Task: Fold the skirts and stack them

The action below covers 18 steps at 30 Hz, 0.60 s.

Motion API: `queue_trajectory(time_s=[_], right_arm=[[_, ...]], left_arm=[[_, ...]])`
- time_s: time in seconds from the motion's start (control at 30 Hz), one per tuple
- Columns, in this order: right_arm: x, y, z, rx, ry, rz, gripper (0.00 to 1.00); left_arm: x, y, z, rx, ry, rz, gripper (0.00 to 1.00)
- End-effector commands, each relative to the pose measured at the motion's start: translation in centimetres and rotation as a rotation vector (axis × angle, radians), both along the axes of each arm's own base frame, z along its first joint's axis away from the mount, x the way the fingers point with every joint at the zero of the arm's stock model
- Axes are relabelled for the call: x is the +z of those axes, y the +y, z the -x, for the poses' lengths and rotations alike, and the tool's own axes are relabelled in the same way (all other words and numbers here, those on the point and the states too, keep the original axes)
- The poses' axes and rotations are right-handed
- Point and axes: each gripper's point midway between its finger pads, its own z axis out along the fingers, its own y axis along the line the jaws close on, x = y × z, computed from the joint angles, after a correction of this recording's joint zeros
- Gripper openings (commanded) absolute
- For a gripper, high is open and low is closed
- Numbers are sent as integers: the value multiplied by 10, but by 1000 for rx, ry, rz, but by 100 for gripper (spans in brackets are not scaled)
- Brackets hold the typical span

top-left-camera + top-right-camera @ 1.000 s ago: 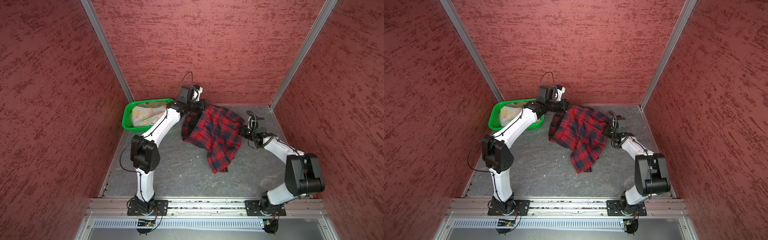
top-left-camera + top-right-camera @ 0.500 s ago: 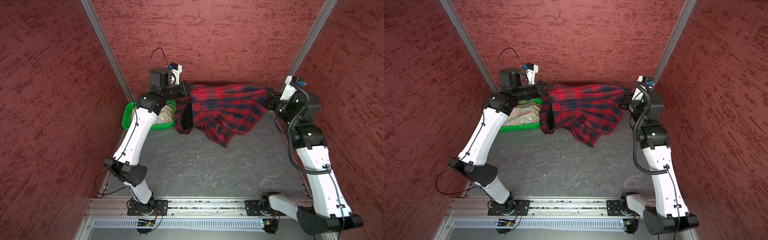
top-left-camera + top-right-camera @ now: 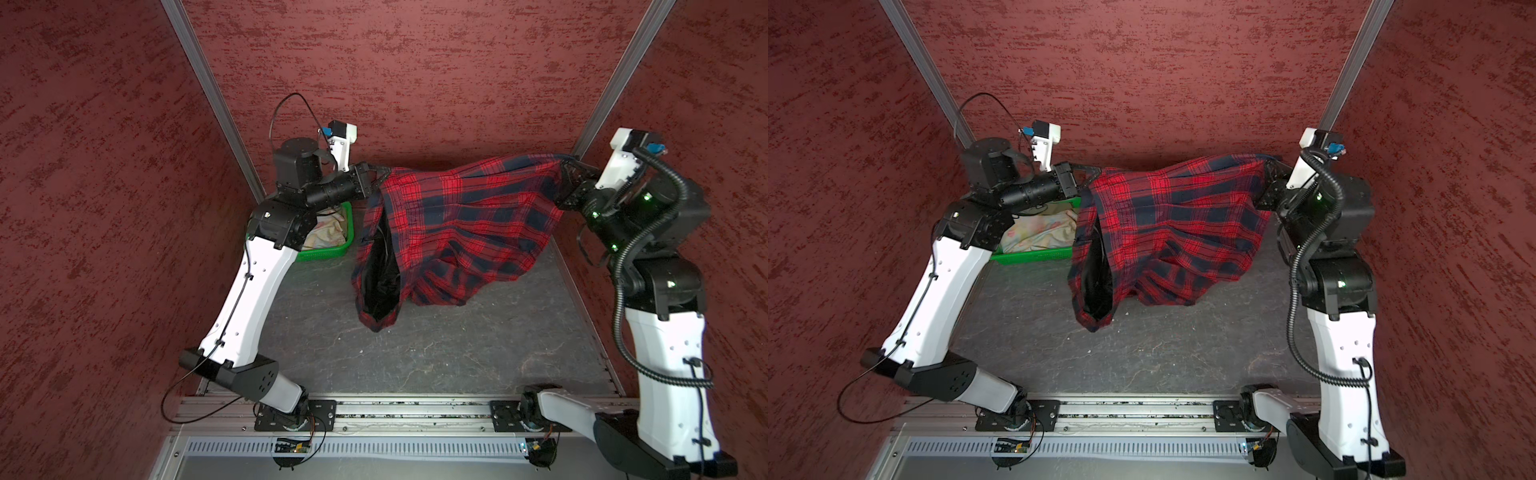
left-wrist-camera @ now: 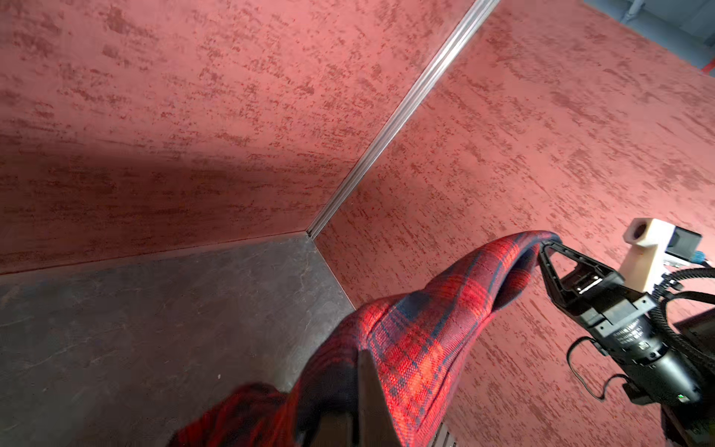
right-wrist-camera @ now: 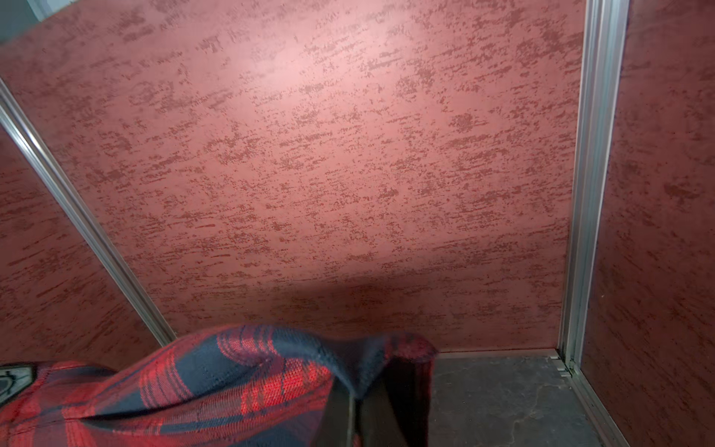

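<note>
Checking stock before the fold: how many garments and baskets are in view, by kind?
red-and-navy plaid cloth skirt: 1
pastel yellow-blue cloth garment, lying in the basket: 1
green perforated plastic basket: 1
Total: 3; anything beneath the pastel garment is hidden.

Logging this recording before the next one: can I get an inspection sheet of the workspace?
Surface: dark grey table, scuffed, a few pale specks.
Job's things: plaid skirt held up, stretched between both grippers, its lower part drooping; pastel skirt in the green basket; third skirt not seen.
Clutter: nothing seen.
Grippers: left gripper and right gripper, fingers shut on opposite ends of the plaid skirt.
Cables: black cable loops at the left arm; corrugated hose runs down the right arm.
Surroundings: red textured walls, metal corner posts.
</note>
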Motion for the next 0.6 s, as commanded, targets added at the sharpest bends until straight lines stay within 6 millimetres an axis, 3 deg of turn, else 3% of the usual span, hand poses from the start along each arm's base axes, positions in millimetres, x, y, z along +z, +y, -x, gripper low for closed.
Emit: queue_trajectory(time_s=[0.0,0.1,0.2,0.27,0.37,0.47,0.57], right_arm=[[-22,-13,-51,-71,65,24,0],[-8,-11,-74,-61,32,41,0],[15,-14,-79,-77,2,65,0],[34,-18,-70,-101,-30,81,0],[50,-22,-45,-119,-62,93,0],[41,-26,-9,-132,-64,84,0],[-4,-27,14,-126,7,50,0]], left_arm=[[-21,2,-56,39,62,49,0],[-13,-4,-84,16,67,90,0],[18,-9,-92,-14,10,124,0],[35,-10,-89,-33,-20,142,0],[37,-15,-78,-77,-13,147,0],[27,-26,-50,-115,-26,89,0],[-7,-29,-26,-126,12,61,0]])
